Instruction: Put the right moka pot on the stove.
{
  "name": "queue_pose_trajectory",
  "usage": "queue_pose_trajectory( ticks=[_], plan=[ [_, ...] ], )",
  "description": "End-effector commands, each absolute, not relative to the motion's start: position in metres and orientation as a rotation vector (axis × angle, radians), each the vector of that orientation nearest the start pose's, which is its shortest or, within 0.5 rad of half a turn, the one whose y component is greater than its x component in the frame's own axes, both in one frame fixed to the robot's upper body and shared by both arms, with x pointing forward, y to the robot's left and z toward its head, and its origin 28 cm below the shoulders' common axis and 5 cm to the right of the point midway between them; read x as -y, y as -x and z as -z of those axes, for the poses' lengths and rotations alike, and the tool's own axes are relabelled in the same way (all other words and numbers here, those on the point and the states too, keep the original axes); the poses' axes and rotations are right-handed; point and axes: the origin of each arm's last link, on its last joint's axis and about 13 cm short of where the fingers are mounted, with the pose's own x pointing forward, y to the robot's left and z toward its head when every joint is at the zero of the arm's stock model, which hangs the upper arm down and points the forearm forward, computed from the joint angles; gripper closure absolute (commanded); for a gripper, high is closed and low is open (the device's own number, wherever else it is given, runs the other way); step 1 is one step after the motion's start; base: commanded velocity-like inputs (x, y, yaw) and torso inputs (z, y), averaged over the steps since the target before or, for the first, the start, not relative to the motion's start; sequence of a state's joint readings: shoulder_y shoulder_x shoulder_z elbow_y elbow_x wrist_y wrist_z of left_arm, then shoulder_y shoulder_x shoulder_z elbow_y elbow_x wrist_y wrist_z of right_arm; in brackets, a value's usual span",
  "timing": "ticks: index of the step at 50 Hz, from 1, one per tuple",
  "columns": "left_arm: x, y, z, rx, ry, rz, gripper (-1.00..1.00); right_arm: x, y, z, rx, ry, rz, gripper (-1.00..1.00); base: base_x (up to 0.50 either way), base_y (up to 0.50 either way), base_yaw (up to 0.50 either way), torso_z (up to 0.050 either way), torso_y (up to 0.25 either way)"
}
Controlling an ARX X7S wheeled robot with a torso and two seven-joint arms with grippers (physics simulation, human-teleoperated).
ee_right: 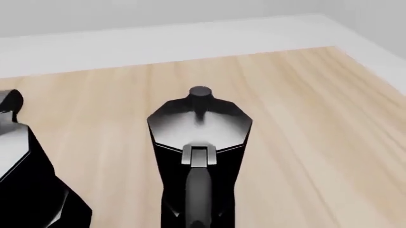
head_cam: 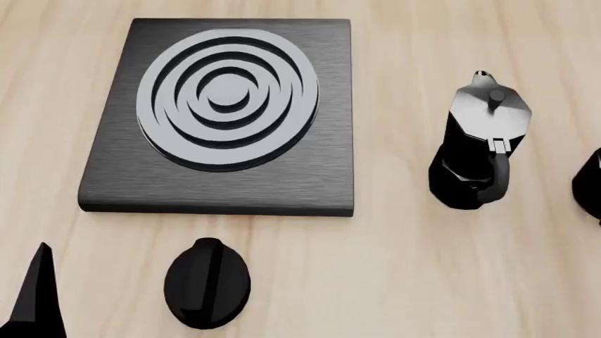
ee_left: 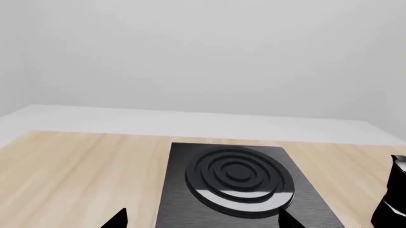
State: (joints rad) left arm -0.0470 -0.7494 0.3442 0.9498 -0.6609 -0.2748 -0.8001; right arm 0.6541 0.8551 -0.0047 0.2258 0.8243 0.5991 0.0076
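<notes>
1. The left gripper [ee_left: 204,219] is spread wide, with the stove [ee_left: 235,180] just ahead of it.
2. The right gripper is out of sight. Ahead of its wrist camera the right pot [ee_right: 199,156] stands upright on the table [ee_right: 304,95], handle nearest.
3. The other pot [ee_right: 25,175] stands beside it, towards the stove.

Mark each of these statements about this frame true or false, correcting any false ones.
1. The stove has nothing on it. True.
2. The black knob sits on the stove. False: it lies on the table, apart from the slab's near edge.
3. The right moka pot stands upright with its lid shut. True.
4. The left gripper grips a pot. False: its jaws are open and empty, facing the stove.
5. Only one pot is on the table. False: the other moka pot stands between the stove and the right one.
</notes>
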Motion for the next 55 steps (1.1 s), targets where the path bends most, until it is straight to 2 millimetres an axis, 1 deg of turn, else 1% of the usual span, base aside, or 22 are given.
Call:
queue_pose_trajectory(
  ticks=[1,10,21,26,28,29,33,40,41,43,51,55],
  plan=[
    [-0.213,-0.143,-0.168,0.281,0.062,0.054,-1.00,0.307,-0.266,-0.220,-0.029,-0.037,0.146,1.00,0.00,0.00,0.00,0.000,0.000],
    [-0.213,-0.143,-0.168,0.280,0.063,0.054,-1.00,0.303,-0.250,-0.236,-0.009,-0.017,0.154,1.00,0.00,0.00,0.00,0.000,0.000],
    [-0.213,-0.143,-0.167,0.279,0.065,0.054,-1.00,0.292,-0.230,-0.257,0.016,0.002,0.158,1.00,0.00,0.00,0.00,0.000,0.001],
    [-0.213,-0.144,-0.167,0.280,0.063,0.054,-1.00,0.291,-0.222,-0.261,0.021,0.013,0.160,1.00,0.00,0.00,0.00,0.000,0.000],
    [-0.213,-0.144,-0.167,0.279,0.061,0.055,-1.00,0.289,-0.217,-0.252,0.028,0.023,0.161,1.00,0.00,0.00,0.00,0.000,0.000],
    [-0.214,-0.144,-0.167,0.278,0.064,0.055,-1.00,0.288,-0.215,-0.251,0.030,0.026,0.160,1.00,0.00,0.00,0.00,0.000,0.000],
    [-0.214,-0.144,-0.167,0.278,0.063,0.056,-1.00,0.283,-0.203,-0.261,0.038,0.045,0.159,1.00,0.00,0.00,0.00,0.000,0.002],
    [-0.214,-0.145,-0.167,0.275,0.062,0.055,-1.00,0.276,-0.189,-0.273,0.062,0.071,0.155,1.00,0.00,0.00,0.00,0.000,0.000],
    [-0.214,-0.145,-0.174,0.276,0.061,0.055,-1.00,0.276,-0.186,-0.276,0.064,0.072,0.162,1.00,0.00,0.00,0.00,0.000,0.000],
    [-0.213,-0.146,-0.176,0.277,0.061,0.055,-1.00,0.273,-0.183,-0.281,0.067,0.079,0.167,1.00,0.00,0.00,0.00,0.000,0.000],
    [-0.213,-0.145,-0.177,0.278,0.062,0.056,-1.00,0.266,-0.174,-0.295,0.077,0.101,0.185,1.00,0.00,0.00,0.00,0.000,0.001],
    [-0.213,-0.145,-0.177,0.278,0.063,0.058,-1.00,0.261,-0.168,-0.306,0.091,0.108,0.188,1.00,0.00,0.00,0.00,0.000,0.000]
  ],
)
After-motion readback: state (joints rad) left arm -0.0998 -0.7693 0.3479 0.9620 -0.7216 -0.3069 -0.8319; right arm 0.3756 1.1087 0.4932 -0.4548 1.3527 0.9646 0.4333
